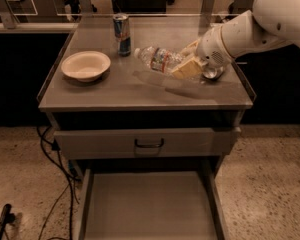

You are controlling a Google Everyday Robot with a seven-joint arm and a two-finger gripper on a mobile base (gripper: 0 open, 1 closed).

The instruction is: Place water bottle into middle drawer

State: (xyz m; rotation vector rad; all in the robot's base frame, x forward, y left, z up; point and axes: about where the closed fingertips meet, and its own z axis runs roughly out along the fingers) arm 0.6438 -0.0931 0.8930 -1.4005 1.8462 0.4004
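Observation:
The water bottle [157, 59], clear with a white cap and a red-green label band, lies tilted, cap to the left, over the cabinet's top surface. My gripper [186, 64], with tan fingers [189, 68], is shut on its base end and holds it slightly above the top, with a shadow beneath it. The middle drawer [150, 204] stands pulled open at the bottom of the view, its flat grey floor bare, well below and in front of the bottle.
A tall blue-and-silver can [121, 34] stands just left of the bottle's cap. A white bowl [86, 65] sits at the left. A silver can [213, 74] lies half hidden behind my wrist. The closed top drawer front has a black loop handle [149, 143]. Cables hang at the left.

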